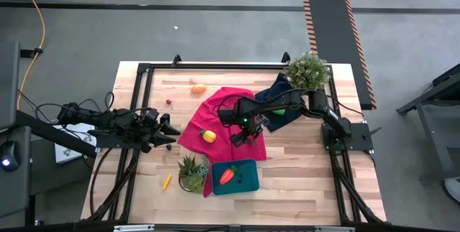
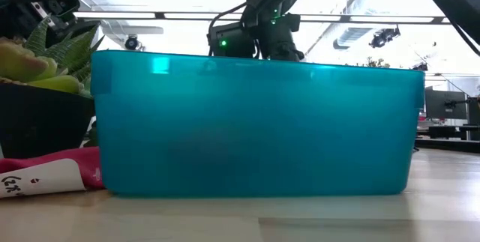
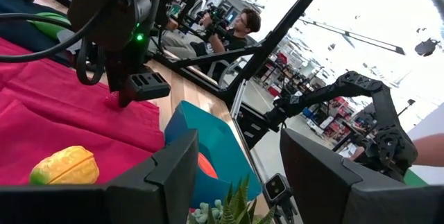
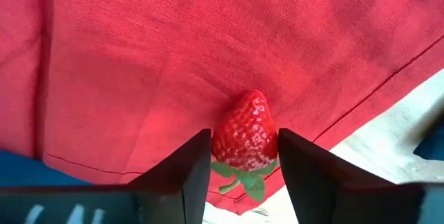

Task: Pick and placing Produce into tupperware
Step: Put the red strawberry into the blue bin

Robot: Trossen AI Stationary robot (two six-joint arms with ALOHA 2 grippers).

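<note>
My right gripper (image 1: 239,137) points down at the red cloth (image 1: 215,113), its fingers around a red strawberry (image 4: 243,130) near the cloth's hem. My left gripper (image 1: 172,133) waits open at the table's left side, touching nothing. The teal tupperware (image 1: 251,174) sits near the front edge with the red-orange carrot (image 1: 228,175) lying inside. A yellow piece (image 1: 208,136) lies on the red cloth. An orange piece (image 1: 199,88) and a thin yellow stick (image 1: 167,182) rest on bare wood. My right gripper pinches the strawberry by its two sides (image 4: 218,144), one finger (image 4: 187,172) on each side. The fingers come from above, pointing down. The strawberry lies on the red cloth with its green leaves toward the wrist.
A small potted plant (image 1: 192,173) stands right beside the tupperware's left wall. A larger leafy plant (image 1: 307,70) stands at the far right corner by the dark navy cloth (image 1: 282,99). A tiny red piece (image 1: 169,103) lies on the wood far left. A person shows beyond the table.
</note>
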